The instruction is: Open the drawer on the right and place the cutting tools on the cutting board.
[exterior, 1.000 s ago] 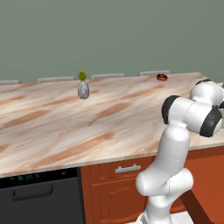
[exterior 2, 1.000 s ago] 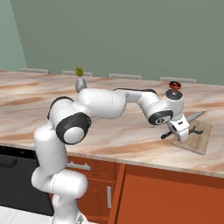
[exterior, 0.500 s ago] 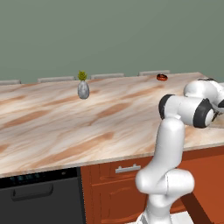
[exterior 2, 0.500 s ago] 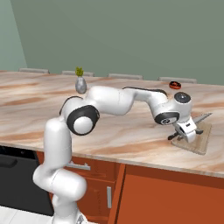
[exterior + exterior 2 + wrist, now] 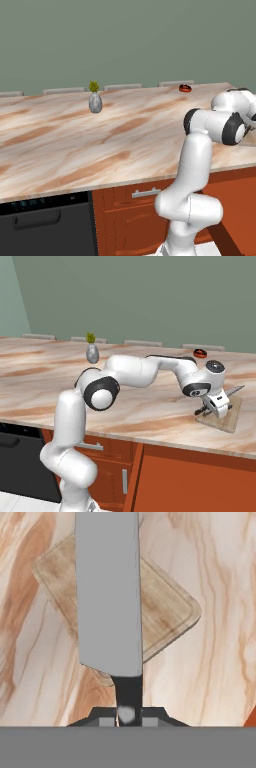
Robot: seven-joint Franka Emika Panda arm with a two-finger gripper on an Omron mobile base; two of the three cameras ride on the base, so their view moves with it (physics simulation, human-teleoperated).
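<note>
My gripper (image 5: 216, 407) is shut on the black handle of a knife (image 5: 107, 592) with a broad grey blade. In the hand view the gripper (image 5: 127, 714) points the blade out over the cutting board (image 5: 167, 612), a light tan board lying cornerwise on the marbled counter. From the right base view, the knife (image 5: 233, 390) slants up to the right just above the cutting board (image 5: 228, 419), near the counter's front edge. A reddish-brown drawer (image 5: 146, 192) with a short silver bar handle sits under the counter. Whether the drawer on the right stands open I cannot tell.
A grey vase with a green sprig (image 5: 95, 101) stands mid-counter towards the back wall. A small red dish (image 5: 200, 353) lies at the back, beyond the board. The black dishwasher front (image 5: 45, 225) is low on the left. My own arm arches across the counter's right half.
The arm has stretched further right, carrying the knife from the board's near left edge to a spot over the board. The gripper stays shut on the handle.
</note>
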